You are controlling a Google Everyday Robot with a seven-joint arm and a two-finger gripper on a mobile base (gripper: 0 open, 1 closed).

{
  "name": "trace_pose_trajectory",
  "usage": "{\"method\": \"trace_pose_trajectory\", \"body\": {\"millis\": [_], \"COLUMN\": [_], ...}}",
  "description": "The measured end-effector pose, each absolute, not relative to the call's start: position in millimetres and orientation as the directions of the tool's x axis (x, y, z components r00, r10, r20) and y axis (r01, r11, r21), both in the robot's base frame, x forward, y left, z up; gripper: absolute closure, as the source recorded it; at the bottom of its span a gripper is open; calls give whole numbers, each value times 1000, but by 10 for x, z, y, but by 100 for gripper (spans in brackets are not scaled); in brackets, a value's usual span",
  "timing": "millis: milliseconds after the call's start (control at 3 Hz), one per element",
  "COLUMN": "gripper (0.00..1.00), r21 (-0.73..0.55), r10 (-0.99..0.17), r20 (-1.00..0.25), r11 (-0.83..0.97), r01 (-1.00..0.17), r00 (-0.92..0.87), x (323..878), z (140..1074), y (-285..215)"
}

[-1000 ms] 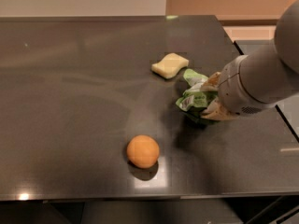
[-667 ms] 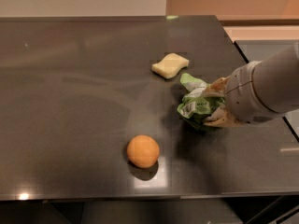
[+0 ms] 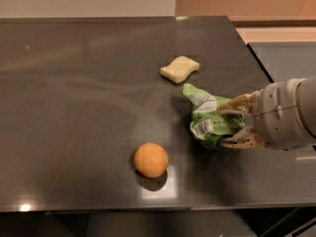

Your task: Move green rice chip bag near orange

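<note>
Dark, glossy worktop [image 3: 74,107] with a snack bag gripped at its right side.

At the right edge of the scene a grey arm [image 3: 291,115] reaches in, and its end effector [image 3: 225,126] is closed on the green rice chip bag [image 3: 205,117], one pale finger [image 3: 244,101] over the bag's far side and the other under its near side. The bag is crumpled, with a white barcode patch facing left, and sits right of centre. Whether it rests on the worktop or hangs just above it cannot be told. The orange [image 3: 151,159] lies nearer and to the left of the bag, close by but apart from it, with a bright reflection beside it. A pale yellow sponge [image 3: 179,68] lies just beyond the bag on the far side, not touching it.
</note>
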State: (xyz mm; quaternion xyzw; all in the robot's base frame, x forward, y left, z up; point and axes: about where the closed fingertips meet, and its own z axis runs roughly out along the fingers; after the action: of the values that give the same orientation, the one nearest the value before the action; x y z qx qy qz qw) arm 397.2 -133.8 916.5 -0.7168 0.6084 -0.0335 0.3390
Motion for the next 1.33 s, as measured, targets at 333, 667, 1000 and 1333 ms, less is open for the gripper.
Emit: {"method": "trace_pose_trajectory", "body": {"millis": [333,667,1000,1333], "gripper": [100,100,100,82], "r21": [-543,-546,-539,-522], "r10": [-855,-817,-795,-787], "r20": [-392,-415,-425,-429], "r11": [-83,-127,-163,-184], "r01": [-835,-828,-826,-833], "r00": [340,399,434,443], "x": [3785,3653,3577,3555], "z": [9196,9196,9156,9082], "y": [-1249,-1123,-1005,-923]}}
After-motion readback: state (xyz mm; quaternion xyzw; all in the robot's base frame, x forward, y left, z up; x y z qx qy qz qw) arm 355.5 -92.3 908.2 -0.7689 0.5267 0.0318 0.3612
